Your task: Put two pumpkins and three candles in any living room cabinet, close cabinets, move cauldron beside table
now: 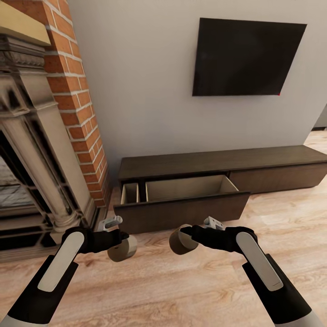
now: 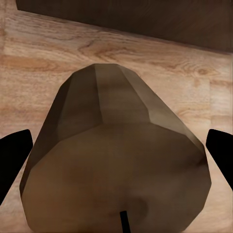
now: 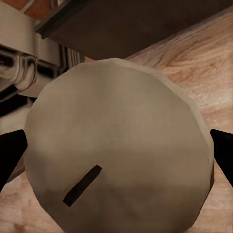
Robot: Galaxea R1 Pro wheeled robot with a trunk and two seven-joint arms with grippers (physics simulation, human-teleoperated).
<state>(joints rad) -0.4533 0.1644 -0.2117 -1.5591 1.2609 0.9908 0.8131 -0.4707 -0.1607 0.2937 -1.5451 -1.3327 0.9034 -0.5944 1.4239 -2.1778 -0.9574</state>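
Low in the head view, both arms reached forward over the pale wood-plank floor (image 1: 181, 290), each carrying a load. The left tool (image 1: 119, 245) was closed on a short stubby beige-tan wax candle (image 1: 123, 249) at lower centre-left; in the left wrist view that candle (image 2: 116, 155) sat between the two dark fingers (image 2: 14, 158), its long side running away from the camera. The right tool (image 1: 186, 240) gripped a second beige-tan candle (image 1: 180, 241) at lower centre; in the right wrist view its flat wick end (image 3: 119, 145) faced the lens, with a dark fingertip (image 3: 223, 150) at each edge.

Just beyond the candles, mid-frame, the long low dark brown wooden cabinet (image 1: 218, 163) stood against the grey wall. Its left drawer (image 1: 181, 211) was pulled out, showing a pale interior split into a narrow compartment at the left and a wide one beside it.

The step in hand looked like dropping both candles into that drawer. To do it well, each arm would need to lift clear of the drawer's dark front panel before reaching over it, then release only once above the wide compartment. One arm at a time would keep the tools from crowding each other.

Farther off, the stone-coloured fireplace (image 1: 32, 150) and red brick column (image 1: 75, 91) occupied the left, and a black wall-mounted screen (image 1: 245, 56) hung at upper right.
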